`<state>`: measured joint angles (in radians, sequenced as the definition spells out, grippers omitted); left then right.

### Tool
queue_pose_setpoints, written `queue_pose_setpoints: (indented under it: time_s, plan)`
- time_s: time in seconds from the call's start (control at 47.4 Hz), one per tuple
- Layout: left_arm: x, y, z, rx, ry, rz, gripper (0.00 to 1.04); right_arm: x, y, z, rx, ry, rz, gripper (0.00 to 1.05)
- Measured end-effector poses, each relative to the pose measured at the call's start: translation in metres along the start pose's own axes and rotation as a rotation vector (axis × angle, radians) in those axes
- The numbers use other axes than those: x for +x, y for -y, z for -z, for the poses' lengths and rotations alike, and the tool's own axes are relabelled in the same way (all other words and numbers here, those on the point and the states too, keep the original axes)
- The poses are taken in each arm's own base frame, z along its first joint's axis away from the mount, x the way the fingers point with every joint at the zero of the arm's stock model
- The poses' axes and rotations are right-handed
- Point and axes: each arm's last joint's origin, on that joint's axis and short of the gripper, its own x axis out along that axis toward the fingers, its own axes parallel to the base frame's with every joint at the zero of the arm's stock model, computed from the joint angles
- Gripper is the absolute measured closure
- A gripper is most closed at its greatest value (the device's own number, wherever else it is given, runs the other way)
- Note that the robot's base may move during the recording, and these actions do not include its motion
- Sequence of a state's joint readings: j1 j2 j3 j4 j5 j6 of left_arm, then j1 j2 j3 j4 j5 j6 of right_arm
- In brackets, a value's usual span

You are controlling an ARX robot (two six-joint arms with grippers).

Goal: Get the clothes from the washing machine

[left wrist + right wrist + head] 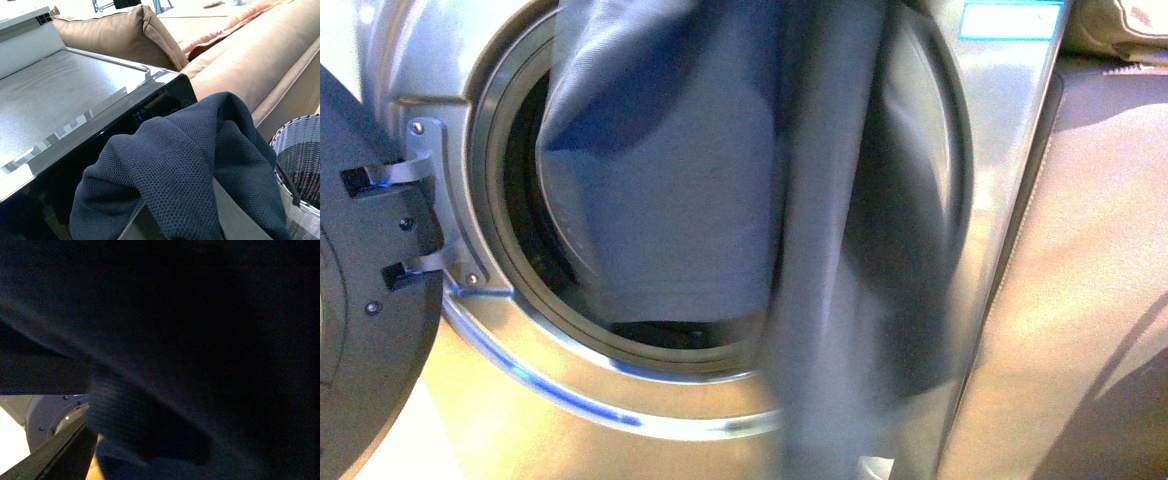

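The clothes (720, 180) hang as a wide slate-blue curtain from the top edge of the front view. They cover most of the porthole (495, 200) of the washing machine (1010, 150), and a long blurred fold falls at the right, down past the lower rim. The round dark door (370, 300) stands open at the far left on its two hinges. A blue-white label (1012, 20) sits at the machine's upper right corner, and the beige sofa (1090, 300) stands just beside the machine on the right.

The left wrist view shows what the front view hides: the flat grey top of the machine, a sofa cushion (120, 35) behind it, and a woven basket (300, 155) on the right, near the sofa. Navy knitted fabric lies in a heap close before this camera. The left gripper is buried under it, so I cannot tell how far it is open or whether it grips the cloth.

The right wrist view is dark, and one finger of the right gripper shows at the lower left.
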<state>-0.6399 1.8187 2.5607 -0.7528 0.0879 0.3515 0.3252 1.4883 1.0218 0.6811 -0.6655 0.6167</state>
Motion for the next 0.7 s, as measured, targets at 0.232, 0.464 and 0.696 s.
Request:
queue_pose_setpoints:
  time_s: [0.232,0.464,0.696]
  plan:
    - [-0.002,0.0,-0.002,0.001,0.008,-0.003,0.98,0.006,-0.01,0.01,-0.058,-0.018,0.021,0.08]
    - [-0.001,0.0,-0.002,0.001,0.006,-0.002,0.98,0.007,-0.005,0.013,-0.155,0.042,0.185,0.16]
    - [-0.001,0.0,-0.002,0.001,0.008,-0.002,0.98,0.002,0.001,0.007,-0.198,0.127,0.313,0.54]
